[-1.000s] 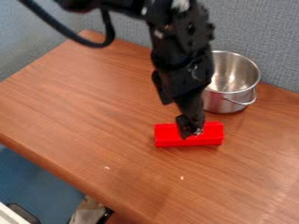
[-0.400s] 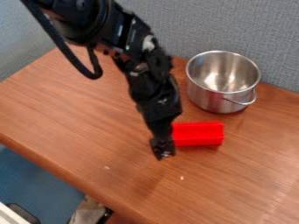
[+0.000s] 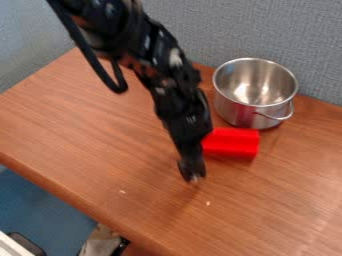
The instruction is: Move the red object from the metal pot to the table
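So the red object (image 3: pixel 231 144) is sitting on the table (image 3: pixel 80 120) now, just near of the metal pot (image 3: pixel 254 90). The gripper (image 3: pixel 193 174) is drifting off left with jaws open, so it's looking basically done.

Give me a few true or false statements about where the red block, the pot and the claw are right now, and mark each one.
1. The red object lies on the table, outside the metal pot. True.
2. The claw is clamped on the red object. False: it is empty, low over bare wood just left of the block.
3. The metal pot has nothing inside it. True, as far as its visible interior shows.
4. The pot is tipped on its side. False: it stands upright, opening upward.
5. The red object sits in front of the pot, nearer the camera. True.
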{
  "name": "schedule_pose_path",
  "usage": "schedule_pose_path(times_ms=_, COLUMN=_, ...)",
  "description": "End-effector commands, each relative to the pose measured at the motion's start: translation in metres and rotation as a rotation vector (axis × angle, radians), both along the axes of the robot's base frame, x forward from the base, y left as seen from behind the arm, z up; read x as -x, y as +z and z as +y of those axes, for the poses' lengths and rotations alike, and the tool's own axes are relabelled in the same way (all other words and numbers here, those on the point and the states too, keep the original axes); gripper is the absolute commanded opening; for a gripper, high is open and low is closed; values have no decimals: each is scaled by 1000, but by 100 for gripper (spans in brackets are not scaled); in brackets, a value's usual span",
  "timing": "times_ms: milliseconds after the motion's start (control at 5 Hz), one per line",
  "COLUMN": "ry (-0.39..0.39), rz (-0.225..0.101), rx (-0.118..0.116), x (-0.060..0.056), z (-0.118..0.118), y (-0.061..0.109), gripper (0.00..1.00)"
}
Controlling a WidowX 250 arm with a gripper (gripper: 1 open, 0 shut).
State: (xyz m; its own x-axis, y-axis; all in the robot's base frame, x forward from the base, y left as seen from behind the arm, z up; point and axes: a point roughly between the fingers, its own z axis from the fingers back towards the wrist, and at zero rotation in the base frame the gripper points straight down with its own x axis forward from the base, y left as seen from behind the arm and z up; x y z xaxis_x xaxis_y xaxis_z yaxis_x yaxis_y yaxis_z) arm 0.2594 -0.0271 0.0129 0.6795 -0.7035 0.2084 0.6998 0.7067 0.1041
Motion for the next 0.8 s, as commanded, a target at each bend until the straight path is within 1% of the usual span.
schedule_pose_path(times_ms=0, ry=126, rz=-63, rx=-25, x=-2, z=-10, y=3, gripper=100)
schedule_pose_path(times_ms=200, ry=91, rz=-83, rx=-48, x=-8, z=-8, y=24, gripper=100)
schedule_pose_path(times_ms=400, ry=59, rz=-113, rx=-77, x=-15, z=-8, y=51, gripper=100)
schedule_pose_path(times_ms=600, ry=122, rz=-139, rx=-88, x=-24, z=-19, y=73, gripper=100)
